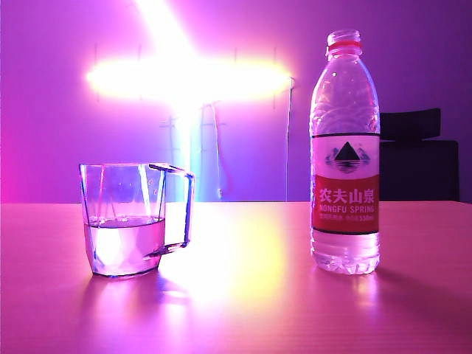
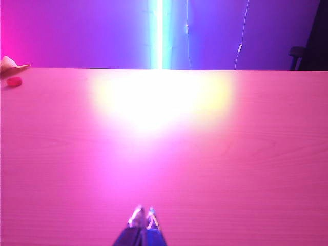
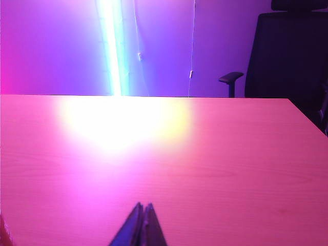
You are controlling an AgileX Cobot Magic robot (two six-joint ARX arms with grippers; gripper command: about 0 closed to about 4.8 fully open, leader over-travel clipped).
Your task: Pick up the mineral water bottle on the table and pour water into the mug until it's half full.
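Pink table (image 1: 251, 310), left gripper (image 2: 143, 218) jaws pressed together, right gripper (image 3: 142, 212) jaws likewise, both empty.

Mineral water bottle (image 1: 345, 155): label carries a black mountain triangle on white; below, on the red band, white Chinese characters 农夫山泉, then "NONGFU SPRING" in small capitals. Finer print under that is too small to read.

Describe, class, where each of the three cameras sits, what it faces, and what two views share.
Exterior: low at table level, facing mug and mineral water bottle; no arm shows.
Left wrist: behind the shut left hand, looking across bare tabletop toward a red cap.
Right wrist: behind the shut right hand, facing a chair.
Both wrist views share the table and light strip.
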